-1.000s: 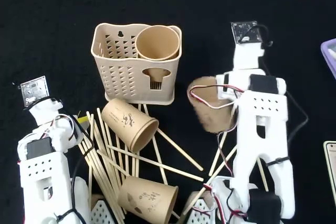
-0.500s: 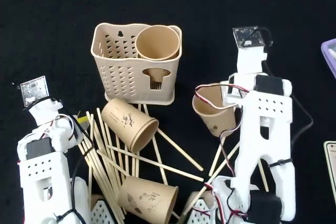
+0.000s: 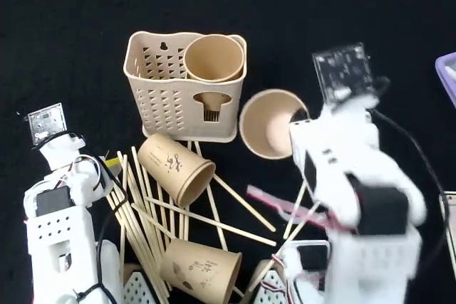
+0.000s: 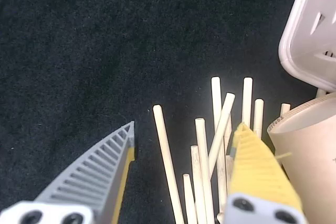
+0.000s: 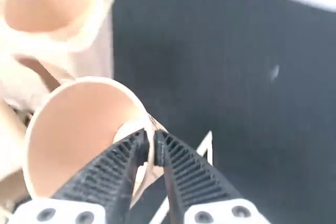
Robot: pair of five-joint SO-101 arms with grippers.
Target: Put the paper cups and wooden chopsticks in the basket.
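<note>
Paper cup (image 3: 263, 126), rim pinched in the right claw (image 5: 148, 139), tilts open-mouthed; basket (image 3: 171, 105) stands just past it from the claw.

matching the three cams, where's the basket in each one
high view: basket upper left of centre, a standing cup inside.
left wrist view: basket corner just past the chopsticks' tips.
right wrist view: basket behind the held cup, standing cup inside.
landmarks: standing cup ties high and right wrist; chopsticks tie high and left wrist.
</note>
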